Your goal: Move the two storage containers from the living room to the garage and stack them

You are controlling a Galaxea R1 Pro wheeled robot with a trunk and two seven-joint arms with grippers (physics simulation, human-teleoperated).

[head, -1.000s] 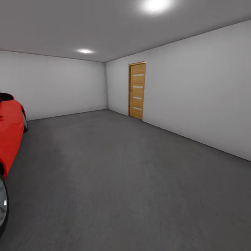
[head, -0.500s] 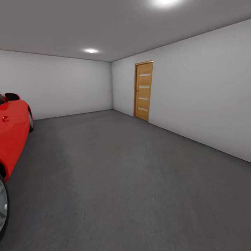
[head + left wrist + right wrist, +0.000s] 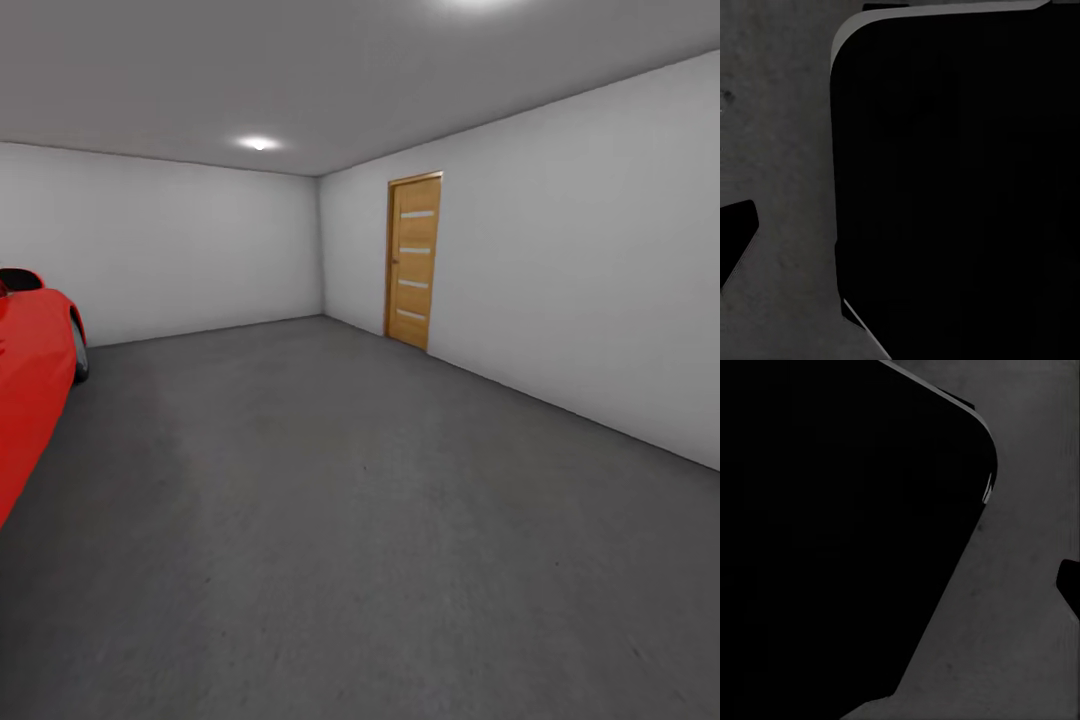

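Observation:
I am in the garage, with its dark grey concrete floor [image 3: 380, 520] stretching ahead between plain grey-white walls [image 3: 590, 250]. The two storage containers are out of view. In the left wrist view a large black part of my own body [image 3: 960, 187] hangs over the speckled floor [image 3: 780, 150], and a small dark tip [image 3: 735, 244] pokes in at the edge. The right wrist view has the same black bulk [image 3: 832, 525] above the floor [image 3: 1020, 622], with a dark tip [image 3: 1069, 585] at the edge. Neither wrist view lets me read the jaws.
A red car [image 3: 30, 390] stands along the left side. A wooden door [image 3: 414, 262] with pale horizontal strips is set in the right wall near the far corner. Broad open concrete lies between the car and the right wall.
The whole head view has shifted, so the camera moved. The door now sits further right in the picture, and the car's front wheel has slid out at the lower left.

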